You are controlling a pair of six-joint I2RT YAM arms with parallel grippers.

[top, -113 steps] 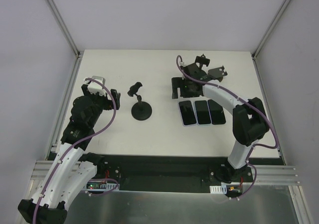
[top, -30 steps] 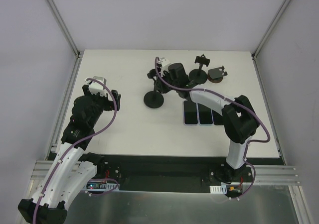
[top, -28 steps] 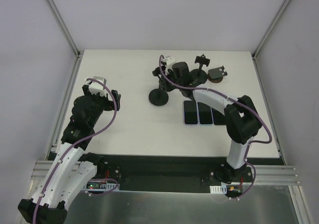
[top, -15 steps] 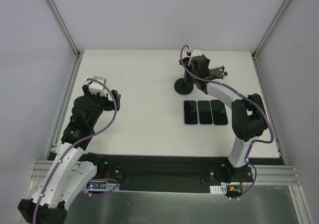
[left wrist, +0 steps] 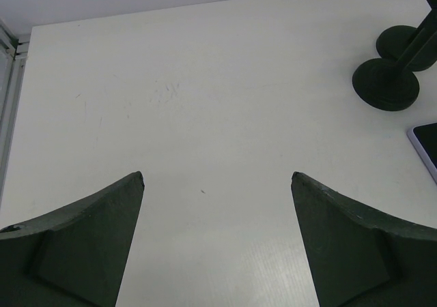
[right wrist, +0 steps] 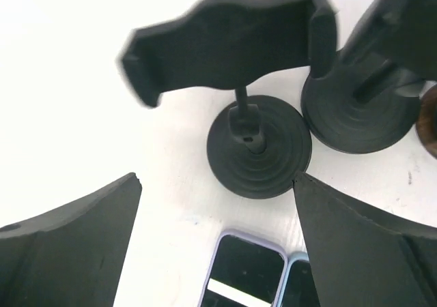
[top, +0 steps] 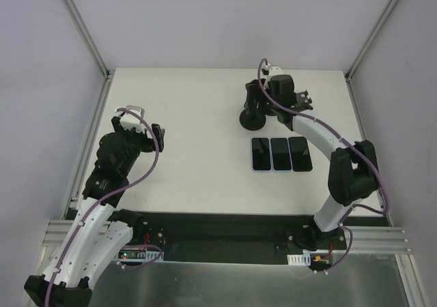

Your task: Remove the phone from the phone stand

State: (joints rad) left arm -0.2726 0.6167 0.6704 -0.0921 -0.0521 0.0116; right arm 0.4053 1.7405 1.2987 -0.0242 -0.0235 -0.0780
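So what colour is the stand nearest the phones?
Black round-based phone stand, clearest in right wrist view.

I see an even, bright light from above in all three views. The white matte tabletop (top: 177, 109) looks almost overexposed in the right wrist view, and the shadows on it are soft and faint. In the left wrist view I notice a pale sheen on the tabletop near the lower edge. The black plastic cradle of the phone stand (right wrist: 225, 44) is smeared at its edges, not sharp. The dark glass screen of the nearest phone (right wrist: 242, 280) carries a white stripe of glare. The dark fingers (right wrist: 68, 245) of the right claw (right wrist: 217, 179) show little detail.
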